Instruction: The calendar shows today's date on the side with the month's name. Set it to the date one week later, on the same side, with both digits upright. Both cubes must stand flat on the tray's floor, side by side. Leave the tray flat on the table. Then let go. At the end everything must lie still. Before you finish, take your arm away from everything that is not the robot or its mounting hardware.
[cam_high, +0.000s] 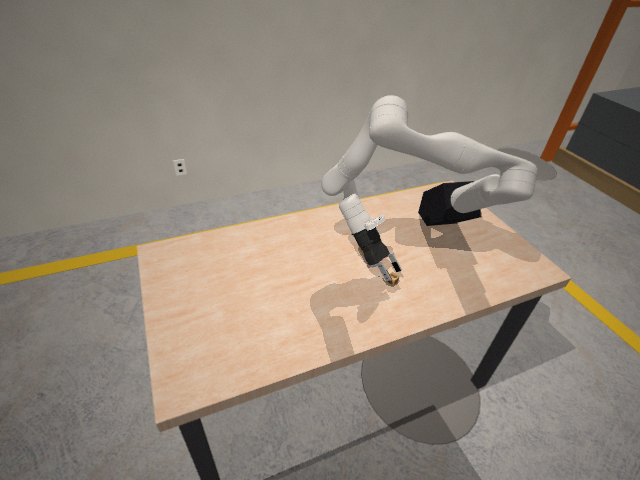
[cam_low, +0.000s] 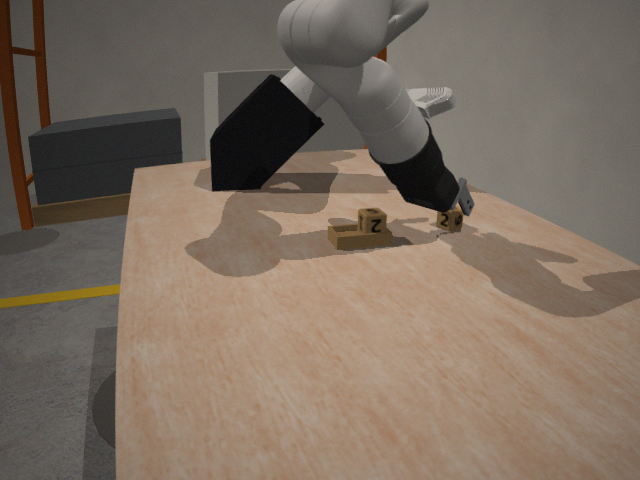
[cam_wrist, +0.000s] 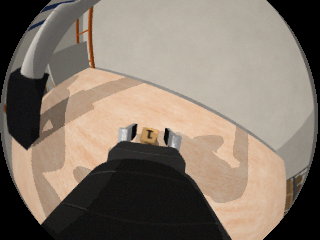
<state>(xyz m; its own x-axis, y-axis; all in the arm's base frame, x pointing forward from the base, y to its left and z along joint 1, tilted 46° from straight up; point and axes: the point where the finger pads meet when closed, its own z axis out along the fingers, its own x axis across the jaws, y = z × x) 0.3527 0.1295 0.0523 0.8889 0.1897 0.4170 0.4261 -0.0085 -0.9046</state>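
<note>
1. The gripper (cam_high: 392, 274) (cam_low: 463, 209) (cam_wrist: 150, 131) is fully open and holds nothing; its 2 fingers flank the loose cube (cam_high: 393, 279) (cam_low: 448, 220) (cam_wrist: 149, 135), which is on the table.
2. The tray (cam_low: 361, 241) lies beside, with 1 cube (cam_low: 376, 225) inside. If a finger drags while withdrawing, the loose cube may turn or slide.
3. A wrong regrasp could leave its digit inverted; careless insertion might push the tray.
</note>
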